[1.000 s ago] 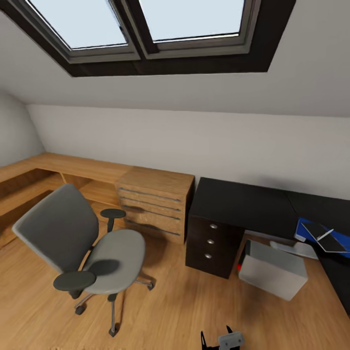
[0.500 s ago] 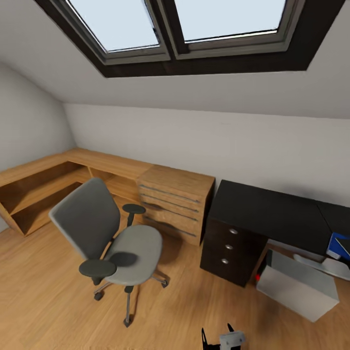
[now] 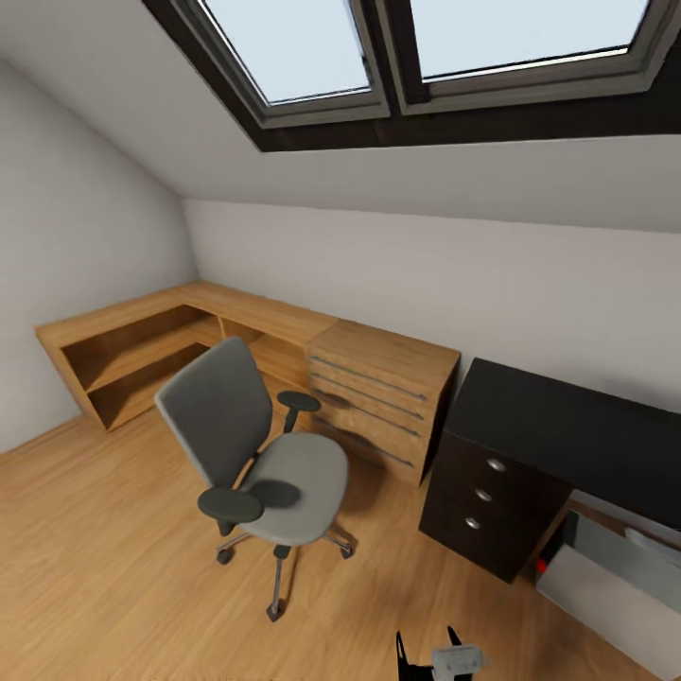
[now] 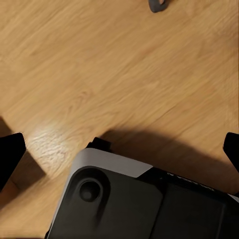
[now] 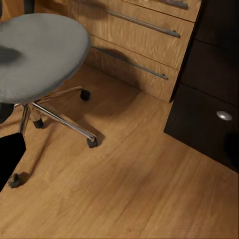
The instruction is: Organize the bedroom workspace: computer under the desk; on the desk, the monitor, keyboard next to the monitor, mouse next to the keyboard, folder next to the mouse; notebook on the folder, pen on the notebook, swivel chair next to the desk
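Note:
The grey swivel chair [image 3: 255, 454] stands on the oak floor, left of the desk, its seat [image 5: 35, 55] bare. The black desk [image 3: 577, 426] sits at the right with its dark three-drawer unit [image 3: 482, 492]. Beneath the top, at the lower right edge, is the light grey computer [image 3: 605, 586]. My right gripper [image 3: 426, 651] is open and empty low in the head view, short of the chair's castors [image 5: 92, 143]. My left gripper [image 4: 119, 149] is open over the floor, above my own base [image 4: 124, 199]. The monitor, keyboard, mouse, folder, notebook and pen are out of view.
A low oak drawer cabinet [image 3: 388, 397] stands between chair and desk, and open oak shelving [image 3: 132, 355] runs along the left wall. Sloped ceiling with a dark-framed skylight [image 3: 397, 66] hangs overhead. Plank floor [image 3: 104, 558] lies open around the chair.
The head view has swung left, so the chair, cabinet and desk slid rightward in the picture. The blue folder on the desk's far right has left the frame. Nothing itself moved.

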